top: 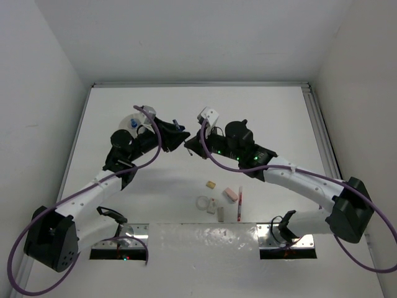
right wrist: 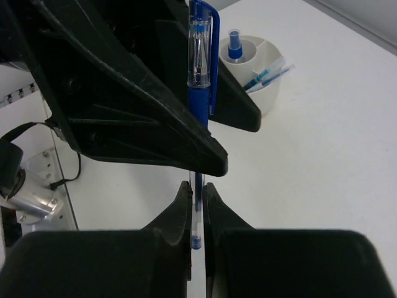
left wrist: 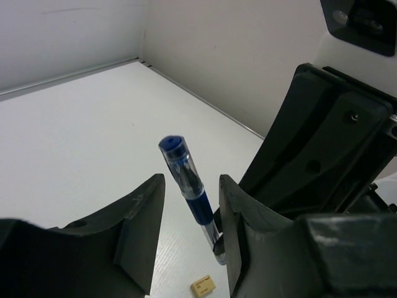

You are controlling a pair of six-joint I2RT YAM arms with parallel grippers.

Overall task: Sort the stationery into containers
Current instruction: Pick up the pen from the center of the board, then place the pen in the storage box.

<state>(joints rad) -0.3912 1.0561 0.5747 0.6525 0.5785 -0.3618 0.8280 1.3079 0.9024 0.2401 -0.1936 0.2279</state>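
My right gripper [right wrist: 196,197] is shut on the lower end of a blue pen [right wrist: 200,74] and holds it upright above the table. My left gripper [left wrist: 191,181] is open, with one finger on each side of the same pen [left wrist: 188,180] and a gap on both sides. In the top view the two grippers, left [top: 175,131] and right [top: 189,145], meet in mid-air at the pen [top: 179,126]. The round white divided tub [top: 131,115] stands behind the left gripper. It holds a blue-capped bottle [right wrist: 235,46] and some pens [right wrist: 268,74].
On the table near the front lie a tan block [top: 211,184], a clear tape ring [top: 203,202], a pink eraser [top: 230,194], a red pen [top: 239,207] and a white eraser [top: 220,213]. The tan block also shows in the left wrist view [left wrist: 203,286]. White walls enclose the table.
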